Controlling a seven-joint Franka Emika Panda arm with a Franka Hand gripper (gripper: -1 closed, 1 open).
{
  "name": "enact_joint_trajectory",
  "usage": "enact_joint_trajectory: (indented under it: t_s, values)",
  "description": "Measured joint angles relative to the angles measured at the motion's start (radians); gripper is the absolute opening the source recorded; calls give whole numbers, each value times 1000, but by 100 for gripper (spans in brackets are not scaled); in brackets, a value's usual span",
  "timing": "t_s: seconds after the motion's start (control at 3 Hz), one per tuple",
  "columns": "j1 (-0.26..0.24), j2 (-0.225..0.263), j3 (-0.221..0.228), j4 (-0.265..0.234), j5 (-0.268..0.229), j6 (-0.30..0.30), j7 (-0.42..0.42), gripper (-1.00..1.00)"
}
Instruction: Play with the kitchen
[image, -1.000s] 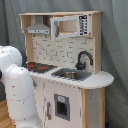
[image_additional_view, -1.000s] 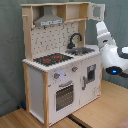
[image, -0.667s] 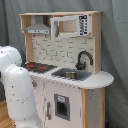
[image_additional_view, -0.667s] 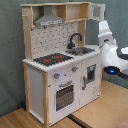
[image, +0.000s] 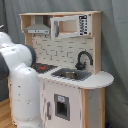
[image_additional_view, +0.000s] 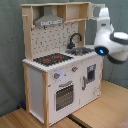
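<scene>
The kitchen (image: 75, 85) (image_additional_view: 60, 80) is a tall white and light-wood toy. It has a black-red stovetop (image: 44, 67) (image_additional_view: 52, 59), a grey sink (image: 71, 75) (image_additional_view: 82, 50) and a black faucet (image: 82, 59) (image_additional_view: 75, 39). Below the stovetop are knobs (image_additional_view: 56, 76) and an oven door (image_additional_view: 64, 95). My white arm (image: 20, 75) stands close at the first exterior view's left. In the second exterior view the arm (image_additional_view: 110, 42) hangs by the kitchen's right end, beside the sink. The gripper shows in neither view.
A grey hood (image: 37, 27) (image_additional_view: 50, 21) and a microwave box (image: 70, 26) sit under the upper shelf. The pegboard back (image_additional_view: 55, 37) rises behind the stovetop. The kitchen stands on a wooden floor (image_additional_view: 100, 107), with a grey-green curtain (image_additional_view: 10, 55) behind it.
The arm has shifted slightly beside the kitchen's end. The kitchen itself looks unchanged.
</scene>
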Motion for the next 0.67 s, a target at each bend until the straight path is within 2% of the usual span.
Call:
enact_joint_trajectory:
  t_s: [0.33, 0.67]
  values:
    - [-29, 82, -33, -10, -61, 21, 0, 100]
    - [-38, 144, -24, -40, -77, -39, 38, 100]
